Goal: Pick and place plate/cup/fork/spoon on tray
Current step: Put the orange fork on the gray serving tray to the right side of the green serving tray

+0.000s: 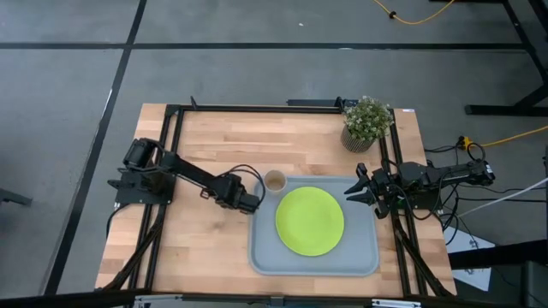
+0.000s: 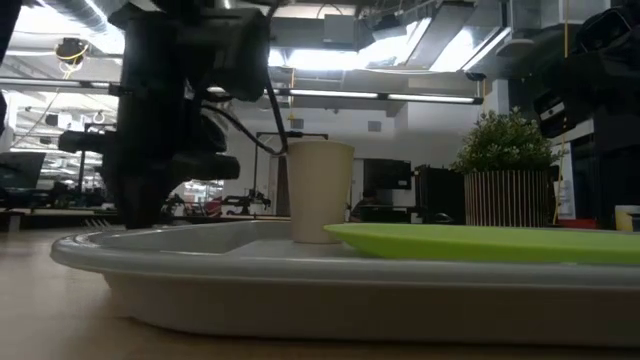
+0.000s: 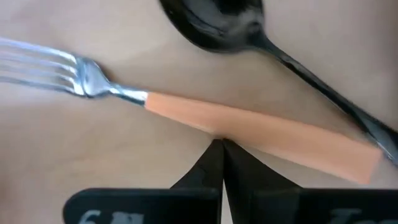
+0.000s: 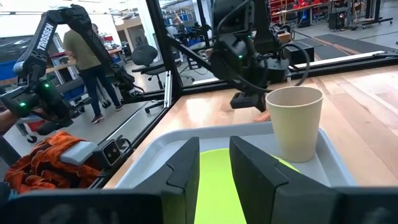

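The lime-green plate (image 1: 310, 221) lies flat in the grey-blue tray (image 1: 257, 257). The tan cup (image 1: 275, 180) stands upright in the tray's far left corner (image 4: 297, 121). The orange-handled fork (image 3: 186, 115) and the dark spoon (image 3: 249, 34) lie flat on the wood beside each other; in the high view my left gripper hides both. My left gripper (image 1: 253, 204) is shut and hangs just off the tray's left rim, its tips (image 3: 222, 146) at the fork's handle. My right gripper (image 1: 353, 190) is open and empty over the tray's right rim. My left gripper's shut fingertips (image 3: 219, 155) point down at the near long side of the fork's orange handle (image 3: 214, 124), about its middle. I cannot tell whether they touch it. The fork lies flat on the table.
A potted green plant (image 1: 366, 121) stands at the table's far right corner. Black frame rails run along the table's left, far and right edges. Bare wood lies left of and beyond the tray. A person stands in the room behind the table (image 4: 87, 68).
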Action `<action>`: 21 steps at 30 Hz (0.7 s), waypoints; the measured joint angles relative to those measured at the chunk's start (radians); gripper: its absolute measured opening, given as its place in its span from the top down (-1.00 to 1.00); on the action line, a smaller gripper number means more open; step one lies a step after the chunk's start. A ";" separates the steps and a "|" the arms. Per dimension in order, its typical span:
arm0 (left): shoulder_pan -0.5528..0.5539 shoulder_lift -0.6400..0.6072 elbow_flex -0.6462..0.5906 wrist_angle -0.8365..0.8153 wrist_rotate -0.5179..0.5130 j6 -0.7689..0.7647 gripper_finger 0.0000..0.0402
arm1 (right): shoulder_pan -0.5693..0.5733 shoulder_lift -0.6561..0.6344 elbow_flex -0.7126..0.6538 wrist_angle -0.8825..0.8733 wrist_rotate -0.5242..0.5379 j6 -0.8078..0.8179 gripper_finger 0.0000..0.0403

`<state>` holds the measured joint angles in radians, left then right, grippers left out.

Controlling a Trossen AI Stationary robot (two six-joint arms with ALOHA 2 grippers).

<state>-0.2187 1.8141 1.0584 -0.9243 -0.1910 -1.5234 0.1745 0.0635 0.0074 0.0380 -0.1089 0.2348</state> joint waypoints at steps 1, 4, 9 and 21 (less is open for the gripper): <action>0.008 0.000 0.000 0.001 -0.001 0.013 1.00 | 0.000 0.000 0.000 0.000 0.000 0.000 0.53; 0.038 0.000 0.000 0.000 -0.002 0.066 1.00 | 0.000 0.000 0.000 0.000 -0.001 0.000 0.53; 0.096 0.000 0.000 -0.014 -0.032 0.158 1.00 | 0.000 0.000 0.000 0.000 -0.001 0.002 0.53; 0.202 0.000 0.000 -0.041 -0.089 0.351 1.00 | 0.000 0.000 0.000 0.000 -0.001 0.017 0.53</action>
<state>-0.0162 1.8141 1.0588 -0.9649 -0.2800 -1.1720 0.1742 0.0635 0.0074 0.0380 -0.1097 0.2522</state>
